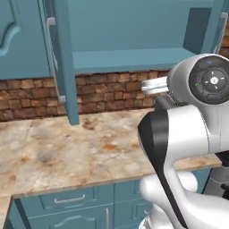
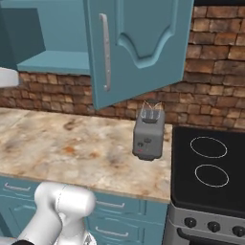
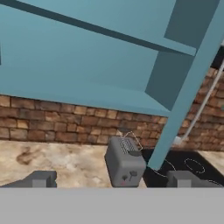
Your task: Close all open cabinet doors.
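Observation:
A teal wall cabinet (image 1: 129, 58) stands open above the counter, with both cabinet doors swung out. The left door (image 1: 62, 62) shows edge-on, its silver bar handle (image 1: 51, 58) facing left. The right door (image 2: 139, 48) hangs out over the counter with its arched panel and long handle (image 2: 105, 52); in the hand view it is a slanted edge (image 3: 192, 87). A further door (image 1: 13, 36) at the far left is closed. My gripper (image 3: 113, 179) is open and holds nothing, its fingertips (image 3: 41, 179) wide apart and pointing at the cabinet's inside from below.
A grey toaster (image 2: 149, 134) sits on the marble counter (image 2: 72, 143) under the right door. A black stove (image 2: 210, 167) lies to the right. A brick wall (image 1: 112, 94) backs the counter. Teal drawers (image 1: 67, 199) run beneath.

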{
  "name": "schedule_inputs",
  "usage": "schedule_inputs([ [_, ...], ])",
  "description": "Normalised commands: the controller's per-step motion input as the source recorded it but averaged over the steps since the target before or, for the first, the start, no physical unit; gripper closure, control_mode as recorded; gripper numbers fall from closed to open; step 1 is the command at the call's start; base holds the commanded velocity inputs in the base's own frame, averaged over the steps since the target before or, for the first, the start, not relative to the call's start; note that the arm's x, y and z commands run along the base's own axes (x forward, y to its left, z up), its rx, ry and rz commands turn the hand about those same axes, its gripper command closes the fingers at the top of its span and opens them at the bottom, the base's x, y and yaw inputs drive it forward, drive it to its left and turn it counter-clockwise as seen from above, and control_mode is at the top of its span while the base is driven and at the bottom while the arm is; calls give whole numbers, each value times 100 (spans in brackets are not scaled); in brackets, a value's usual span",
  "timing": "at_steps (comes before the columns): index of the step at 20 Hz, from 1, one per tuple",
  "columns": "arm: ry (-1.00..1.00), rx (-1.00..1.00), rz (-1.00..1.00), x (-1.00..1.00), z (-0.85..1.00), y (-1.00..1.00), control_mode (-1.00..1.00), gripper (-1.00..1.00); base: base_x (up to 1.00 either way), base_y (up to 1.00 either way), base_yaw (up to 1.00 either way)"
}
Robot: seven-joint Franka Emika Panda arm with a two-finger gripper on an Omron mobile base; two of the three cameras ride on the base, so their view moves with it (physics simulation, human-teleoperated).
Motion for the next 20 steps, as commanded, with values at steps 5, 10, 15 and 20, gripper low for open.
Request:
schedule_inputs([
  [5, 0, 0, 0, 0, 0, 0, 100, -100, 37, 25, -11],
  [10, 0, 0, 0, 0, 0, 0, 100, -100, 38, 26, -10],
  [15, 0, 0, 0, 0, 0, 0, 100, -100, 32, 30, -9],
  [20, 0, 0, 0, 0, 0, 0, 100, -100, 4, 28, -3],
])
